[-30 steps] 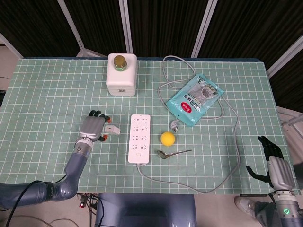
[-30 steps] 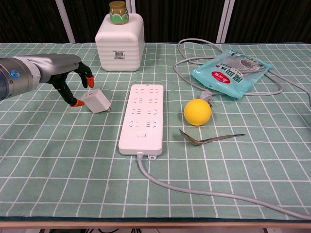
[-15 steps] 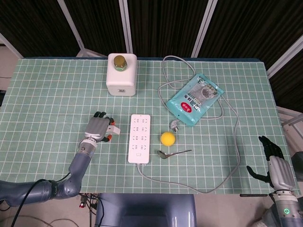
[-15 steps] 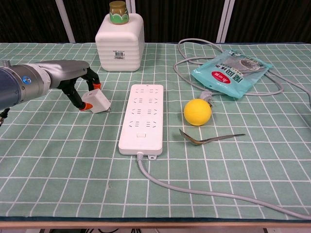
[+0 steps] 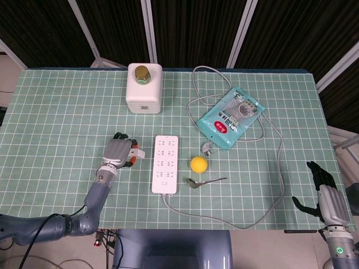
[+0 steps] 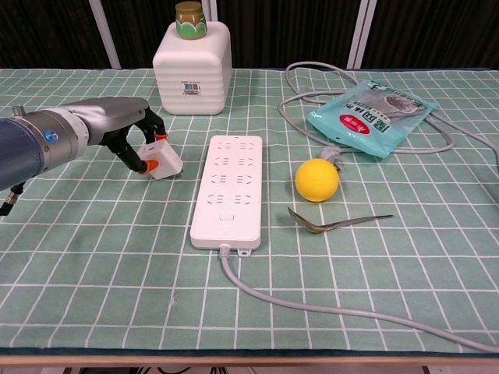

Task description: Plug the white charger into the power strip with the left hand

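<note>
Our left robot hand (image 6: 129, 132) wraps its fingers around the white charger (image 6: 162, 160), grasping it just above the desk (image 6: 93, 257) cloth, toward the desk's left side. From there the power strip (image 6: 228, 189) lies just to the right — close beside the charger, not touching — its long axis running from the front edge toward the back. Our right robot hand (image 5: 324, 193), released with fingers apart, hangs off the desk's right front corner, well away.

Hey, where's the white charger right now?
The white charger sits on the tablecloth just left of the power strip, in the left hand's fingers, in front of the white jug.
</note>
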Available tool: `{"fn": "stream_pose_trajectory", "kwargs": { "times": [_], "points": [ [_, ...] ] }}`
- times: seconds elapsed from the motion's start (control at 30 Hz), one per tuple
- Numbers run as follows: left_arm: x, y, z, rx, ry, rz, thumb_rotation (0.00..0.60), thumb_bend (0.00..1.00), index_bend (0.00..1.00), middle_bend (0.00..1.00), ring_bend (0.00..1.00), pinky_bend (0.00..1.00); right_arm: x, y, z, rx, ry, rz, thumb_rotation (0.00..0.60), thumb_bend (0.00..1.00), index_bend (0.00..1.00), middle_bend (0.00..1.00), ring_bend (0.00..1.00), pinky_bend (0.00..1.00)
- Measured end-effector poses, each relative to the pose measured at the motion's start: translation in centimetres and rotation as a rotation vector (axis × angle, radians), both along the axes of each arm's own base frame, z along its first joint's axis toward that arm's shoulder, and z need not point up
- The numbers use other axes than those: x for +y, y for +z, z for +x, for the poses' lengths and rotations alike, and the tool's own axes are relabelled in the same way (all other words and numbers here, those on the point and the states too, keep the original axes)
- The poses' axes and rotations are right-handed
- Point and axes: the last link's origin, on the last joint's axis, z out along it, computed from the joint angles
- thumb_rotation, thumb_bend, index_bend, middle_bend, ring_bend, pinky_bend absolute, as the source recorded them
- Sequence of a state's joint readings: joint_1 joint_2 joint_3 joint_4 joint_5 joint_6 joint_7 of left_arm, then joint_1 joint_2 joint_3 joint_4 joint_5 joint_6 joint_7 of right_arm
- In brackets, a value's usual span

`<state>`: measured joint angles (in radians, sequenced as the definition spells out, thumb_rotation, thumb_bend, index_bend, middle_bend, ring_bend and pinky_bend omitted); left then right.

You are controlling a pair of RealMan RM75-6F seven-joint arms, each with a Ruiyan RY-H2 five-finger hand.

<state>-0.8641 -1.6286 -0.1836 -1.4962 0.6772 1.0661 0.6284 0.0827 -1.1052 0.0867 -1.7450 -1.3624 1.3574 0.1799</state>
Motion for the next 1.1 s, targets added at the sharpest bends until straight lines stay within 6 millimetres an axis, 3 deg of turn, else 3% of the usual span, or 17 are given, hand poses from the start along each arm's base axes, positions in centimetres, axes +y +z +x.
{"fn": "stream_pose_trajectory", "kwargs": {
  "times": [0.3,0.63,0.83,1.1],
  "points": [
    [0.2,1.8,1.0,0.017,-0.045,0.045,0.6,0.61,0.63,0.64,0.18,0.11,0.0,0.0,0.0,-0.005,-0.003,-0.001,0.6,0.34,0.0,0.0,0.0,0.0],
    [1.5,4.8,6.4,0.107,-0.131,0.049,0.6,0.64,0.72,0.72,0.2,0.05,0.0,0.1,0.0,-0.014,-0.013,0.003,0.6,0.34,0.0,0.0,0.0,0.0],
    [2.2,4.7,9.4,0.182,-0.151,0.029,0.6,0.65,0.75,0.76,0.22,0.03,-0.1,0.1,-0.1,-0.024,-0.023,0.006,0.6,0.34,0.0,0.0,0.0,0.0],
    [2.5,3.1,11.8,0.276,-0.108,-0.019,0.6,0.66,0.77,0.78,0.23,0.03,-0.1,0.1,-0.2,-0.037,-0.034,0.01,0.6,0.34,0.0,0.0,0.0,0.0]
  ]
}}
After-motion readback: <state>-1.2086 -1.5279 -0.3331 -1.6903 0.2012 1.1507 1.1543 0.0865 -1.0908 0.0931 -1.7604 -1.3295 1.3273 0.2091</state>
